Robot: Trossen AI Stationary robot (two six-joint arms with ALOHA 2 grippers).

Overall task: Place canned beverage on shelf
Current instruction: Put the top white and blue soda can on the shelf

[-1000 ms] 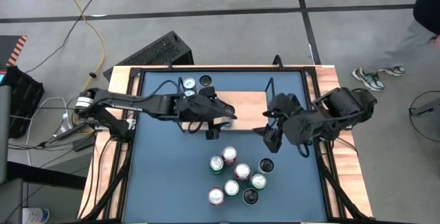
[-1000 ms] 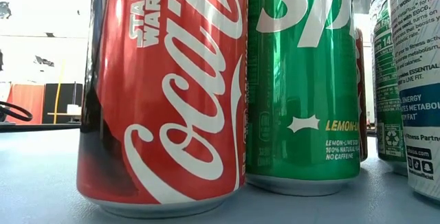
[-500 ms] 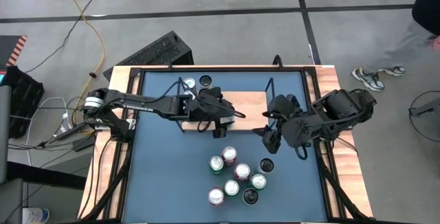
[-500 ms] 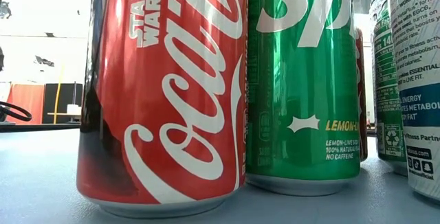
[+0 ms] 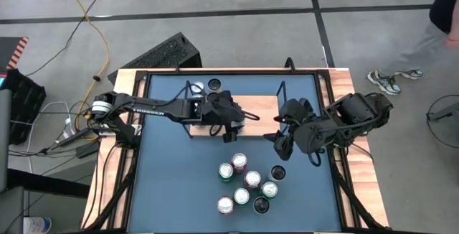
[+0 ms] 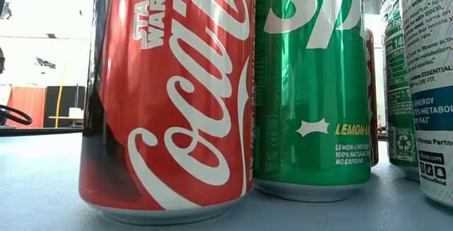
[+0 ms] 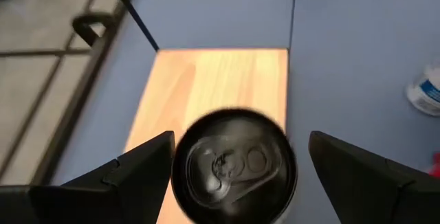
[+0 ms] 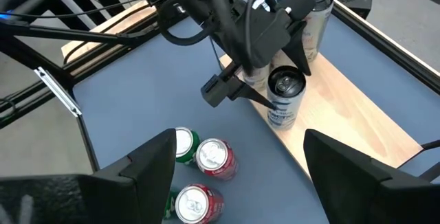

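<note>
A dark-topped aluminium beverage can with a white and blue printed wall (image 8: pixel 284 99) is seen standing upright, its long axis vertical and its pull-tab lid facing straight up. It is set on the front edge of the small rectangular light-wood shelf with a thin black wire frame (image 5: pixel 259 108), which lies on the blue counter (image 5: pixel 172 184) toward twelve o'clock from the counter's middle.

The left arm is stretched from the nine o'clock side across to the shelf, its wrist tipped downward. The left claw (image 8: pixel 256 95) holds the can, one finger on each side; from the left wrist view the can top (image 7: pixel 234 166) is seen between the two dark fingers (image 7: pixel 137 169).

The right arm is folded at the three o'clock side, and the right claw (image 5: pixel 281 145) is held spread and empty just off the shelf's right end.

A cluster of upright cans (image 5: pixel 245 185) is grouped toward six o'clock, well apart from the shelf. Two further cans (image 5: pixel 205 87) are seen at the shelf's far left corner.
</note>
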